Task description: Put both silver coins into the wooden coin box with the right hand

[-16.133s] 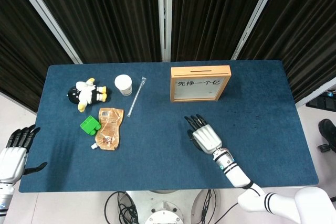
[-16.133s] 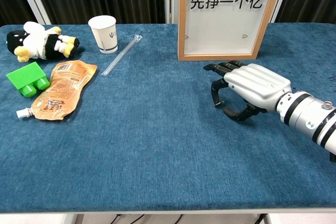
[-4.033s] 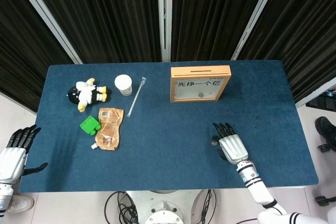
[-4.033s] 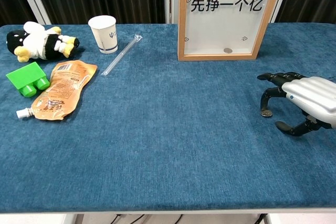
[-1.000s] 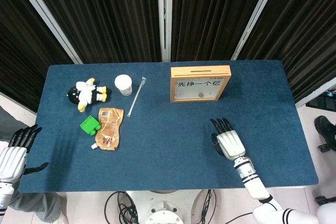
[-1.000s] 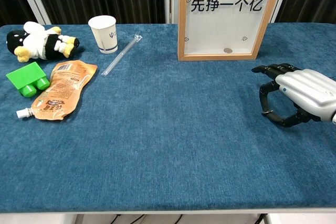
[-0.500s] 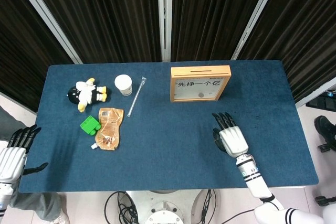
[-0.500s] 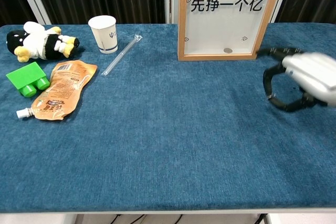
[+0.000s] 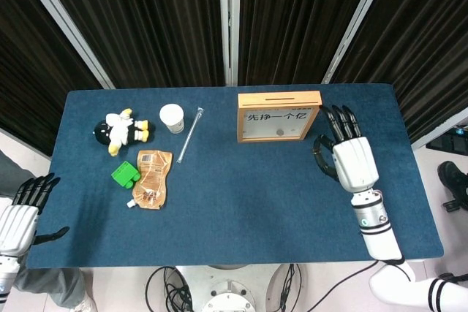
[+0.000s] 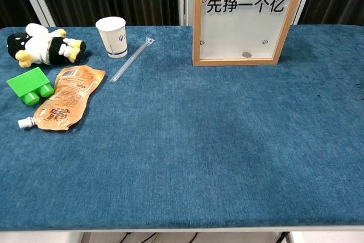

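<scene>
The wooden coin box (image 9: 279,115) stands upright at the far middle of the table (image 9: 219,217), its glazed front facing the robot and its slot on the top edge, so a coin has to be brought above it and dropped in from overhead; that is probably why the right robot hand (image 9: 349,160) is raised just beside the box's right end, back of the hand up, fingers (image 9: 340,120) stretched toward the far edge and the thumb curved in toward the box; it is out of the chest view, and from overhead I cannot tell whether a coin is pinched beneath it, since the underside is hidden. One silver coin (image 10: 246,54) already lies inside the box, a small grey disc resting on the bottom of the frame behind the pane, right of centre; no second coin shows anywhere on the blue cloth, so it may be in the hidden grasp, though that is only a guess. The box itself is a pale wood frame around a white panel printed with black Chinese characters and "More Money" along the top. The left robot hand (image 9: 20,215) hangs off the near left corner of the table, fingers spread and holding nothing, kept clear because the job belongs to the right.
</scene>
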`<state>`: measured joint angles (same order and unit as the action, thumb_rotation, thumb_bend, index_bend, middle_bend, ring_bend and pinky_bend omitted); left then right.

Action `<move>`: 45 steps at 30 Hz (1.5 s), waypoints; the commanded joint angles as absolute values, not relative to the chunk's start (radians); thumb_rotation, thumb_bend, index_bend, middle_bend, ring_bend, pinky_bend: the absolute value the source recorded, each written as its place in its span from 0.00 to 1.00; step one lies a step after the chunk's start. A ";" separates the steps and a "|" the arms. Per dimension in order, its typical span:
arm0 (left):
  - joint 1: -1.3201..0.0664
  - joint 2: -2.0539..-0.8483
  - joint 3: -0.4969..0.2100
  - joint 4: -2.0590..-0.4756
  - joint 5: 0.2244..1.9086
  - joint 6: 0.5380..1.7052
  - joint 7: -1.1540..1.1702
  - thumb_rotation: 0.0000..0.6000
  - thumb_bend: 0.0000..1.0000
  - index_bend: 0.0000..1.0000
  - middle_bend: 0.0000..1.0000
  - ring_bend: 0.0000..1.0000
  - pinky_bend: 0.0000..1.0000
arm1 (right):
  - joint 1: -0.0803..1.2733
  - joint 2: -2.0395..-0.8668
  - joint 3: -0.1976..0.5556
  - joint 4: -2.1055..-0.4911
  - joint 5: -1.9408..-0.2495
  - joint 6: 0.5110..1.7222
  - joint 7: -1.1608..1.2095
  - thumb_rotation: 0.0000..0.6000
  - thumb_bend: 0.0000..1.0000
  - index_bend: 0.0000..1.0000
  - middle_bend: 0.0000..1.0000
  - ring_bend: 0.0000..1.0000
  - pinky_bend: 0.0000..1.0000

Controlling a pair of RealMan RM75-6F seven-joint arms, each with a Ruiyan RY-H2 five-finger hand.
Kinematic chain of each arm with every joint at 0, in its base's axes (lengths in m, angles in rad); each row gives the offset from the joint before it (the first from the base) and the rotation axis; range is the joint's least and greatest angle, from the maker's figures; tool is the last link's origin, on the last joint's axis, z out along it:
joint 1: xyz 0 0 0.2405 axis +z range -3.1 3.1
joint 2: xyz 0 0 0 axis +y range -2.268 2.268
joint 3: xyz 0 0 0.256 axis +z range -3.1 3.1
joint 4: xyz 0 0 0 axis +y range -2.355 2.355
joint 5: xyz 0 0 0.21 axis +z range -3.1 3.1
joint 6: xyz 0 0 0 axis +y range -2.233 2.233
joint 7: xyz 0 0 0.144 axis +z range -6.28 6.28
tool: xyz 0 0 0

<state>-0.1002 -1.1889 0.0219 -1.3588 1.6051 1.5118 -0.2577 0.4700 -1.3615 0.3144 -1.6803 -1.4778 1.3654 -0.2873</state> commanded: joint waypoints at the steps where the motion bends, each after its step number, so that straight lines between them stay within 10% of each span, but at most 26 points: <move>1: -0.101 -1.188 0.021 -1.363 1.607 1.514 -0.256 1.00 0.09 0.06 0.01 0.00 0.00 | 0.564 -1.330 0.423 -1.710 -1.356 1.277 -0.356 1.00 0.34 0.81 0.08 0.00 0.00; 20: -0.105 -1.186 0.018 -1.366 1.597 1.503 -0.254 1.00 0.09 0.06 0.01 0.00 0.00 | 0.928 -1.468 0.534 -1.440 -0.792 1.031 -0.669 1.00 0.35 0.84 0.08 0.00 0.00; 45: -0.111 -1.190 0.015 -1.346 1.589 1.491 -0.273 1.00 0.09 0.06 0.01 0.00 0.00 | 1.023 -1.520 0.460 -1.339 -0.634 1.042 -0.690 1.00 0.35 0.84 0.08 0.00 0.00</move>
